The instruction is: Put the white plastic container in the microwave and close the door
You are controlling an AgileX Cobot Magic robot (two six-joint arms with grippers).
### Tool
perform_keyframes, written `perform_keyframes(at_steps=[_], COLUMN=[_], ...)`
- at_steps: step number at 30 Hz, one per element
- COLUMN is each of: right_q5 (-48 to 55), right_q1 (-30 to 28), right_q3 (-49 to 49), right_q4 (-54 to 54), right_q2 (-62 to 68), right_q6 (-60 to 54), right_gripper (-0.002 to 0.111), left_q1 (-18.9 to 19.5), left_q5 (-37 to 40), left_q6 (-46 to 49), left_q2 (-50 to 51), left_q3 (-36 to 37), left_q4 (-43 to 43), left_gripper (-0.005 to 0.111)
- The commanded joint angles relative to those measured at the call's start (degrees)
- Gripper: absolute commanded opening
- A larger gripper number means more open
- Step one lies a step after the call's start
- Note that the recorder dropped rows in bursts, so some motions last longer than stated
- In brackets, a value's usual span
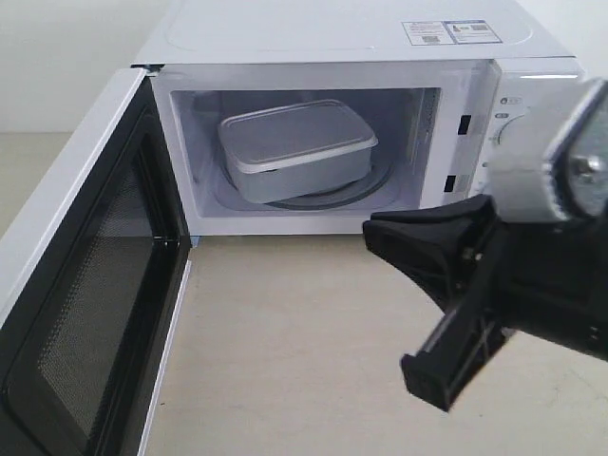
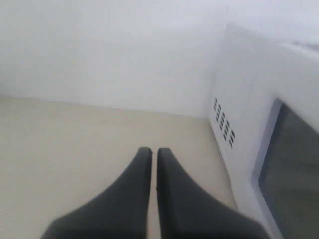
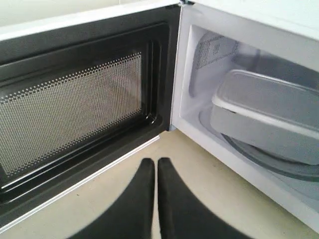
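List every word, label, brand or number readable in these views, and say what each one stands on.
No text can be quoted; nothing is legible.
Two stickers on top of the microwave: printed, but too small to read.
Marks on the control panel: blurred, unreadable.
The door and the white plastic container: no lettering shows in any view.

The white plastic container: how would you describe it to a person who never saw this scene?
Find the white microwave on the beige table, its door swung open. Inside, on the glass turntable, sits the container. It is the only item there: a shallow whitish box with rounded corners and a flat rimmed lid.
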Motion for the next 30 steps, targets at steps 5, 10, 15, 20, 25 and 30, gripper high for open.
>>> perform_keyframes(at_steps=[5,10,15,20,25,30], right_q5=[8.90,9.41,10.50,10.58,10.58,10.58], right_q1=[-1.71,-7.46,-13.02,-16.28,-16.28,-16.28], right_q3=[2.99,2.99,2.99,2.99,2.99,2.99], right_q4=[2.89,2.89,2.89,2.89,2.89,2.89], right_q2=[-13.26,-15.00,-14.99,-14.99,-14.99,-14.99], right_q6=[-0.71,0.76,3.35,5.24,5.39,5.51], right_gripper=[0.000,0.000,0.000,0.000,0.000,0.000], left_q1=[0.13,0.13,0.13,0.13,0.13,0.13], left_q5=[-27.62,-31.81,-36.44,-37.38,-37.24,-35.47], left_q6=[-5.96,-8.68,-8.68,-8.68,-9.23,-16.82], left_q2=[-0.16,-0.16,-0.16,-0.16,-0.16,-0.16], left_q3=[0.20,0.20,0.20,0.20,0.20,0.20], left_q4=[0.19,0.19,0.19,0.19,0.19,3.49], left_gripper=[0.004,0.004,0.004,0.004,0.004,0.004])
